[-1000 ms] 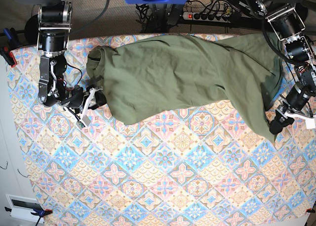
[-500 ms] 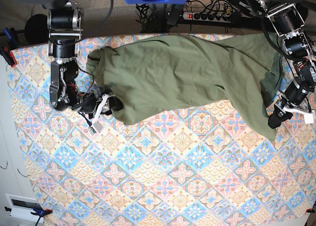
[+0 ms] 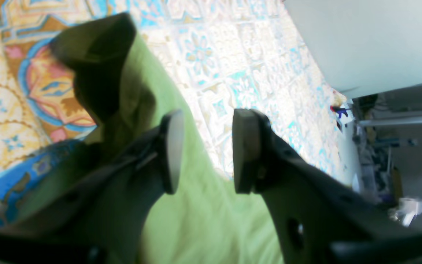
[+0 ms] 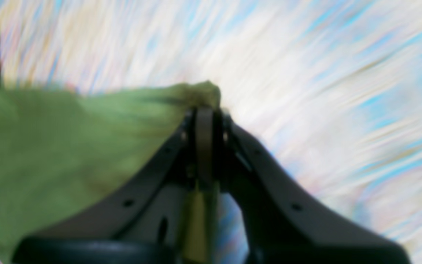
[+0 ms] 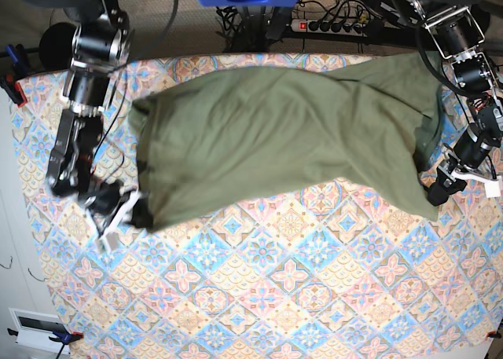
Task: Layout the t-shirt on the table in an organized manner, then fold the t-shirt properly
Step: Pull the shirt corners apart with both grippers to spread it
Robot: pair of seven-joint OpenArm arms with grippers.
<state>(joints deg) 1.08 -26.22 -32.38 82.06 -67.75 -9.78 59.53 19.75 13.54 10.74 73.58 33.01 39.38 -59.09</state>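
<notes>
no readable text anywhere — the t-shirt (image 5: pixel 275 139) is plain olive, the table (image 5: pixel 259 296) cloth is only floral tiles, and the blue object (image 5: pixel 334 25) at 12 o'clock shows no legible label.

Olive-green t-shirt (image 5: pixel 275 131) spread wrinkled across far half of patterned table (image 5: pixel 275 296).

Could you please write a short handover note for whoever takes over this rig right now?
Right gripper: shut on a corner of the t-shirt, low at the table's near left in the base view.
Left gripper: open, jaws astride the shirt's edge, not pinching it.
Done: shirt partly spread across the table's far half.
Left: finish flattening it, then fold.
</notes>
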